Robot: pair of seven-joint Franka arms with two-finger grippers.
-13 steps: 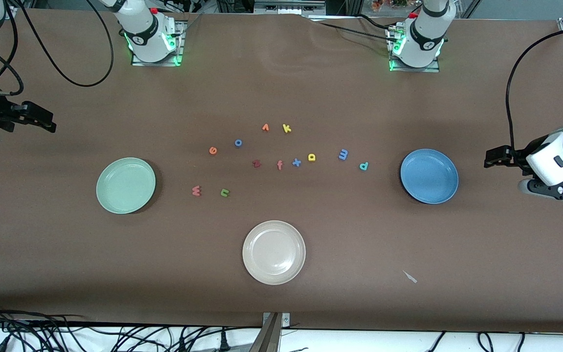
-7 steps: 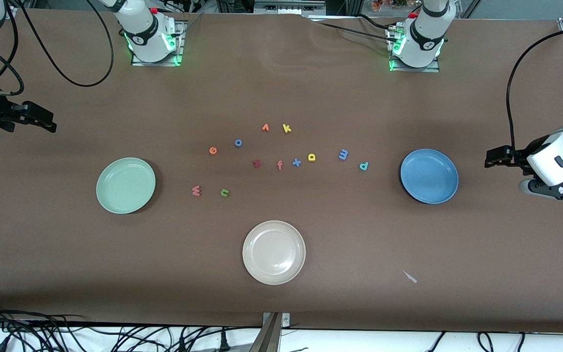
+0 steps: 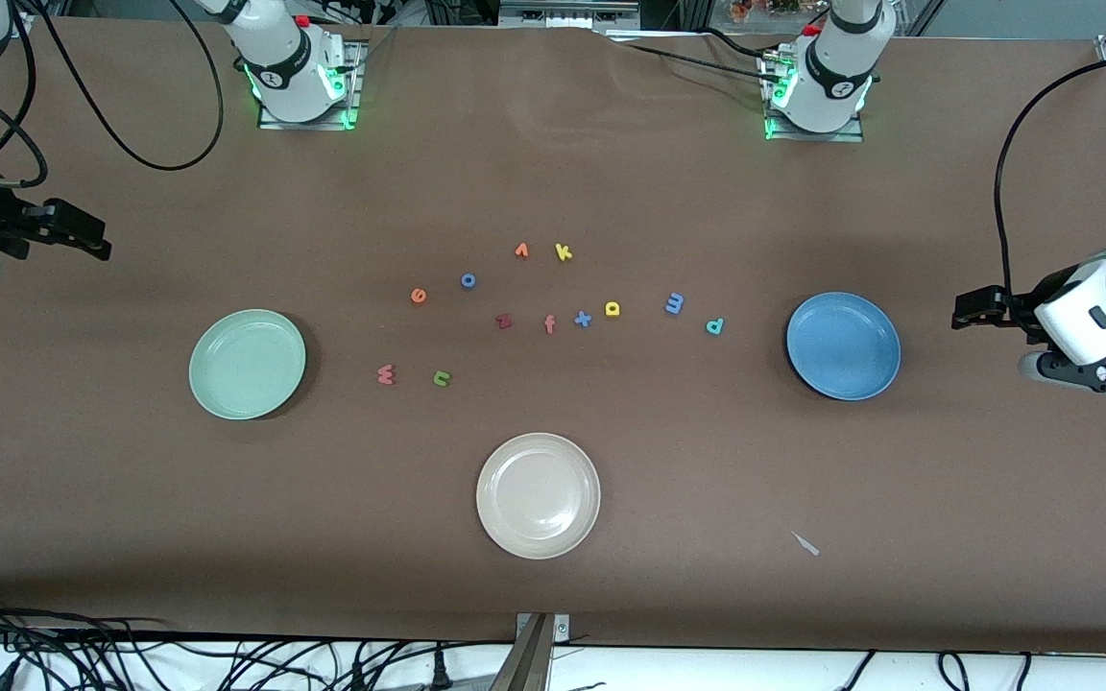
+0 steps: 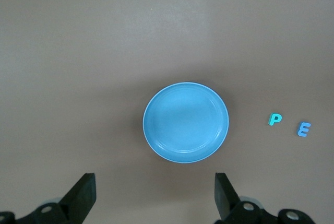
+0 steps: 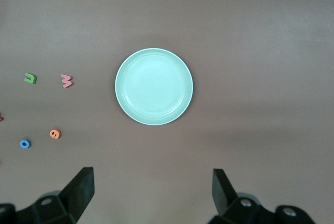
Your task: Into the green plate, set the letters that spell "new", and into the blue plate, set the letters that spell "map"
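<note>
Six letters to move: none is in a plate yet; both plates are empty.
Left end effector [image 4: 152, 195]: released, jaws standing wide, nothing between them; it hangs over the desk [image 3: 803, 461] at the left arm's end, with the blue plate [image 3: 843, 345] just ahead of its fingers.
Right end effector [image 5: 151, 192]: released as well, holding nothing; it waits over the right arm's end of the desk, the green plate [image 3: 247, 364] ahead of it.
Letters for "map": the teal "p" [image 3: 714, 326] lies closest to the left end effector, just past the blue plate; the blue "m" [image 3: 674, 303] is beside the "p", a little further from this end effector; the yellow "a" [image 3: 613, 308] is further again, toward the middle.
Letters for "new": the salmon "w" [image 3: 385, 374] and green "n" [image 3: 442, 378] lie past the green plate as seen from the right end effector; the orange "e" [image 3: 419, 296] is near them, closer to the robots' bases.
Handling, as I judge: the letters look very light, soft and flat, not fragile, so they could slide or tip when touched.
Where to hold: across a narrow stroke, fingers coming straight down to the desk, with a gentle squeeze.
</note>
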